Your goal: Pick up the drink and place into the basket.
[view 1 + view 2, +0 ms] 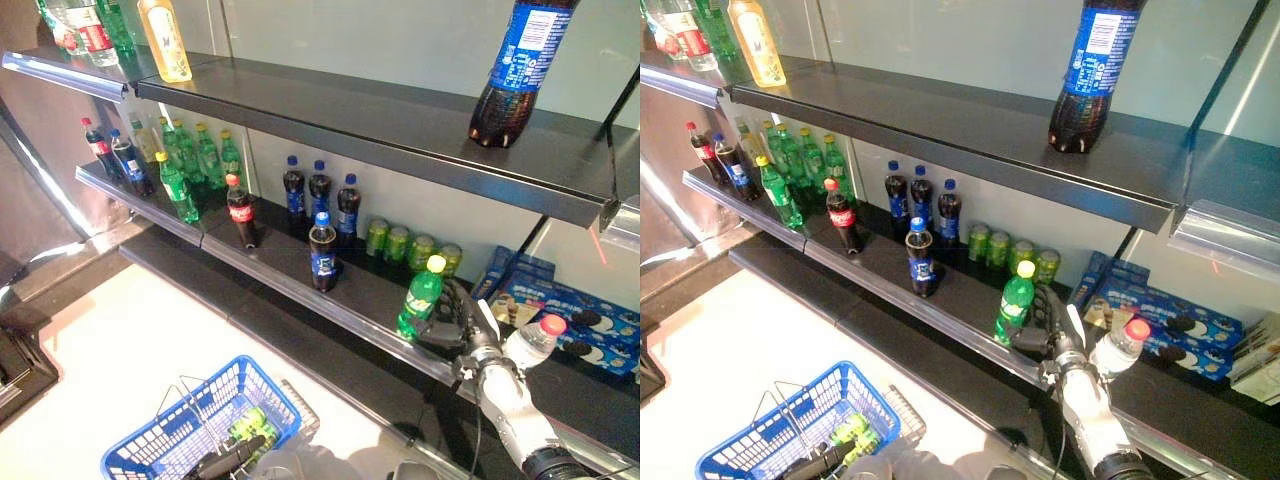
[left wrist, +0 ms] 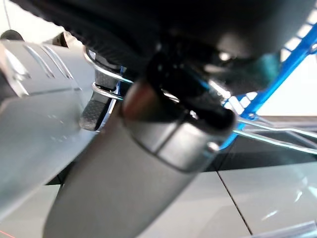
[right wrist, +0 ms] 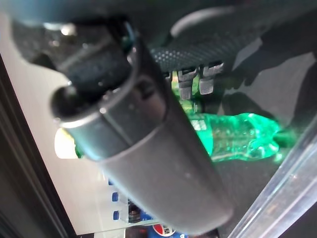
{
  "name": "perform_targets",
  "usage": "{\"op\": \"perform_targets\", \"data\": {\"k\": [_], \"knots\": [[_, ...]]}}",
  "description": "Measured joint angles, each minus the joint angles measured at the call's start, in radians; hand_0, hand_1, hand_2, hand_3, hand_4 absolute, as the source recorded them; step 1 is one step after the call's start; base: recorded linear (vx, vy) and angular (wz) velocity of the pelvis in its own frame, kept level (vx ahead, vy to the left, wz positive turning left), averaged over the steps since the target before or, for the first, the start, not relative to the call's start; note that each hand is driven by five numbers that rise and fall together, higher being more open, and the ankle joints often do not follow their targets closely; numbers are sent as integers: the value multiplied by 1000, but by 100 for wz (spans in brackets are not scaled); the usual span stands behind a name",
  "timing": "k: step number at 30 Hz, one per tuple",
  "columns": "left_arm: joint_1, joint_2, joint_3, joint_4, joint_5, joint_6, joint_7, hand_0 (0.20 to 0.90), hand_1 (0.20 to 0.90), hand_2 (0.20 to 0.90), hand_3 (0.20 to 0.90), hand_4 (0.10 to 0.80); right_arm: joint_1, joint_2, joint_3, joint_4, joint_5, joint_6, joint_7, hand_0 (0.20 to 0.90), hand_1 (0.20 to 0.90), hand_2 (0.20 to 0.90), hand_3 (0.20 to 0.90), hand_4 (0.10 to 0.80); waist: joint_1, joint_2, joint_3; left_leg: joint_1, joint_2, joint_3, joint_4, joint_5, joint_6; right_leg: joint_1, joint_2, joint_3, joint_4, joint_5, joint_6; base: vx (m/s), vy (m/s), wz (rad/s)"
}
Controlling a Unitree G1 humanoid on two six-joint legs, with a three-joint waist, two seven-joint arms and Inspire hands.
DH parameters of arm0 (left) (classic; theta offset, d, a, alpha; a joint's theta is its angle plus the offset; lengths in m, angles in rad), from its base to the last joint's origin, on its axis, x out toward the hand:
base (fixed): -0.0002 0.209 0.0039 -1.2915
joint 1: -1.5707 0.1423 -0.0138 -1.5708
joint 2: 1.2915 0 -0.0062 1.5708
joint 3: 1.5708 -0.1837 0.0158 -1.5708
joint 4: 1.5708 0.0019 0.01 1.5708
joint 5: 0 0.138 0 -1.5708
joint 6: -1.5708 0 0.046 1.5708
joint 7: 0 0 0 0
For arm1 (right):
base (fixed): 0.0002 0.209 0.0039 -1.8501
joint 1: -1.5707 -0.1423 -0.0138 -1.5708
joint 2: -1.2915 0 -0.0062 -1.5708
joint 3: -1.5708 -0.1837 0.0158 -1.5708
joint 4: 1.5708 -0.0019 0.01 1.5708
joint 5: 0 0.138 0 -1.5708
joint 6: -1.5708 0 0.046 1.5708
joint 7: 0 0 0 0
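Note:
A green bottle with a yellow cap (image 1: pixel 420 298) stands near the front edge of the middle shelf (image 1: pixel 300 290). My right hand (image 1: pixel 458 322) is at its right side, low on the bottle. In the right wrist view its fingers (image 3: pixel 193 82) and thumb are open beside the green bottle (image 3: pixel 237 136). The blue basket (image 1: pixel 175 435) hangs low at the left, and green drinks (image 1: pixel 250 425) lie in it. My left hand (image 1: pixel 232 460) is shut on the basket's thin wire handles (image 2: pixel 106 82).
A clear bottle with a red cap (image 1: pixel 530 340) stands right beside my right forearm. Green cans (image 1: pixel 410 245) and blue-capped cola bottles (image 1: pixel 322 255) stand to the left of the hand, and blue biscuit boxes (image 1: pixel 580 320) to its right. The top shelf overhangs with a large cola bottle (image 1: pixel 515 70).

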Motion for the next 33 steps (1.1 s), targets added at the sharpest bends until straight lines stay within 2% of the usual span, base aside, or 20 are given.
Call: {"op": "perform_targets", "data": {"k": [4,21,22,23,24,25,33], "knots": [[-1,0,0,0,0,5,0,300,300,300,200,100,-4,3,0,19,8,5,1,900,900,900,900,800,17,1,0,4,-3,-3,-2,1,2,13,-7,-11,0,-4,-2,15,13,9],[23,3,-6,10,0,23,0,300,300,300,200,100,-65,54,0,60,88,35,16,900,900,900,900,800,20,5,3,15,-18,-4,-11,6,8,23,-21,-14,0,-7,0,0,0,0],[24,3,-7,10,0,23,0,300,300,300,200,100,-66,57,0,60,98,37,17,719,719,719,689,589,20,6,3,15,-19,-4,-12,6,9,23,-21,-14,0,-7,0,0,0,0],[25,3,-8,10,0,23,0,300,300,300,200,100,-67,59,0,60,106,39,20,719,719,719,689,589,20,6,4,15,-19,-4,-12,6,9,23,-21,-14,0,-8,0,0,0,0],[25,3,-8,10,0,23,0,300,300,300,200,100,-68,62,0,60,117,43,22,326,326,326,230,130,20,8,5,15,-19,-4,-12,7,9,23,-21,-14,0,-7,0,0,0,0],[25,4,-9,10,0,23,0,300,300,300,200,100,-69,66,-3,60,140,47,25,300,300,300,200,100,19,8,5,15,-20,-4,-13,7,9,23,-22,-14,0,-8,1,0,0,0],[27,3,-9,20,0,23,0,300,300,300,200,100,-76,77,-69,89,237,68,24,300,300,300,200,100,17,10,6,18,-22,-6,-18,13,2,26,-24,-18,0,-7,9,0,0,0]]}}
